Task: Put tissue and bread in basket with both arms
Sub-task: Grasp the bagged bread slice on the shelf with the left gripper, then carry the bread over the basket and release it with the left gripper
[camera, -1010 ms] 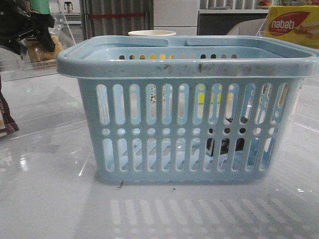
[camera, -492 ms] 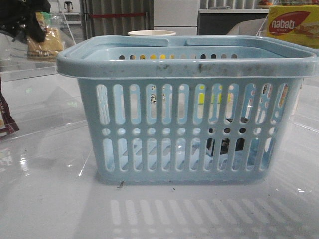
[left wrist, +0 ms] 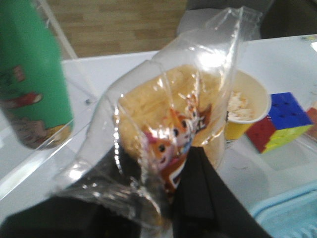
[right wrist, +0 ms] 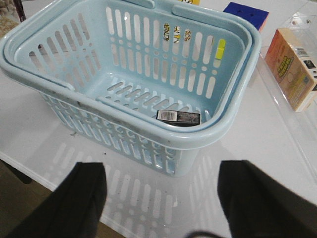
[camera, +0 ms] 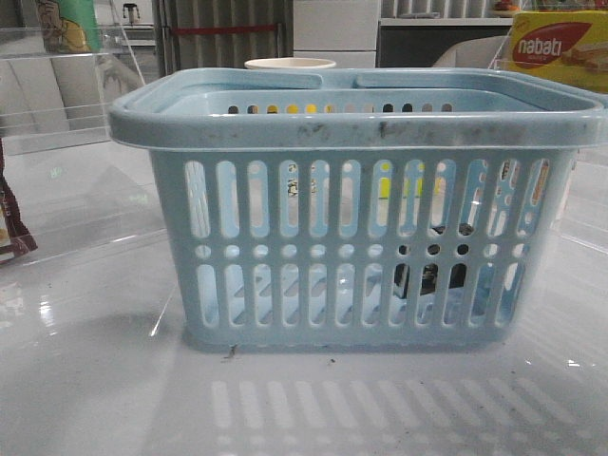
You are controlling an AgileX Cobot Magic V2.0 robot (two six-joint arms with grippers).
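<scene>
Front view: the basket (camera: 356,204) stands in the middle of the white table (camera: 95,399) and fills most of the picture. Through its slots a dark thing shows low down on the right side; that is the tissue (camera: 432,275), lying on the basket floor. A pale cup (camera: 290,64) peeks over the far rim. A yellow nabati box (camera: 556,47) sits at the far right corner. A maroon bag (camera: 11,223) is at the left edge. A green bottle (camera: 66,24) stands at the far left corner on a clear stand. No arm shows here.

Left wrist view: the left gripper (left wrist: 171,198) pinches the bread (left wrist: 163,114) by its clear wrapper, which has a cartoon label. The bread hangs in the air and hides much of the table. Beside it is the green bottle (left wrist: 32,74). Behind the bread are a yellow cup (left wrist: 245,106) with pale bits in it and a color cube (left wrist: 280,121). A bit of blue basket rim (left wrist: 290,213) shows in one corner.

Right wrist view: the right gripper (right wrist: 161,198) is spread wide and holds nothing. It is near the table's front edge, apart from the basket (right wrist: 218,131). The tissue (right wrist: 178,117) lies flat inside, in the basket corner against the near wall. Past the basket are a blue cube (right wrist: 246,12) and an orange box (right wrist: 292,67).
</scene>
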